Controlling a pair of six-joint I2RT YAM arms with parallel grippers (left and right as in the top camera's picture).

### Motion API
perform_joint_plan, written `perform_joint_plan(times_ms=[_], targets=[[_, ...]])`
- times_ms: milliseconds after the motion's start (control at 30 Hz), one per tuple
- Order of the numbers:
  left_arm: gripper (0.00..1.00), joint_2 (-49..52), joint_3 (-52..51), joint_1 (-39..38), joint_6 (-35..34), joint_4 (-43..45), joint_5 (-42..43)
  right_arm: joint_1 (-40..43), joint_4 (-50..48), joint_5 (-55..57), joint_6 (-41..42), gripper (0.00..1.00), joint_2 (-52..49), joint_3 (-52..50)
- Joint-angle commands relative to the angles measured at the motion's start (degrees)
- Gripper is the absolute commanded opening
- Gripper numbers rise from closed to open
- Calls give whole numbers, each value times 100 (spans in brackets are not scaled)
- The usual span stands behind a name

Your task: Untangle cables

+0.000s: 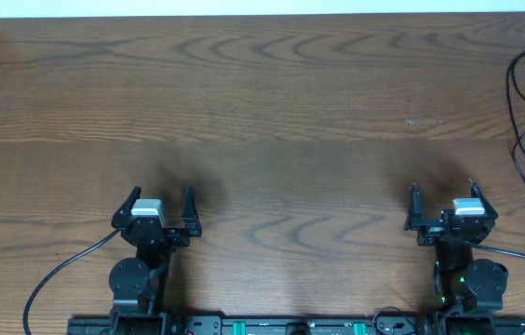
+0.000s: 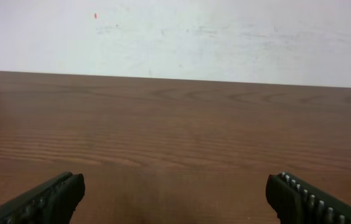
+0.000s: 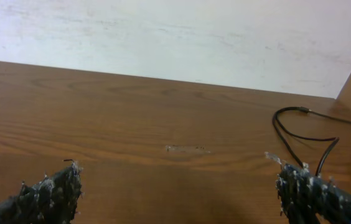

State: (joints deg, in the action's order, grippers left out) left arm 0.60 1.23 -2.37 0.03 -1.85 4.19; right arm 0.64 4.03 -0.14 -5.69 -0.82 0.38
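The cables are in view; a bundle of thin cords lies on the brown wooden table. My left gripper sits near the front edge at the left, open, with bare wood between its fingers. At the front right my right gripper is open too, and nothing lies between its fingers. Its pads look worn and flecked with white.
A thin black wire loops along the table's right edge and runs off it; the same black wire shows at the right in the right wrist view. A white wall stands behind the far edge. The arm bases are at the front.
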Motion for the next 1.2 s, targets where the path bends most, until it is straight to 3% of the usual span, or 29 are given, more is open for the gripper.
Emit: perform_joint_plan(times_ms=[0, 500, 1167], targets=[[98, -33, -101, -17, 15, -190, 118, 46, 15, 63, -79, 99, 55, -9], [98, -33, -101, -17, 15, -190, 116, 44, 15, 61, -74, 99, 55, -9], [98, -33, -101, -17, 15, -190, 118, 44, 13, 63, 651, 99, 55, -9]])
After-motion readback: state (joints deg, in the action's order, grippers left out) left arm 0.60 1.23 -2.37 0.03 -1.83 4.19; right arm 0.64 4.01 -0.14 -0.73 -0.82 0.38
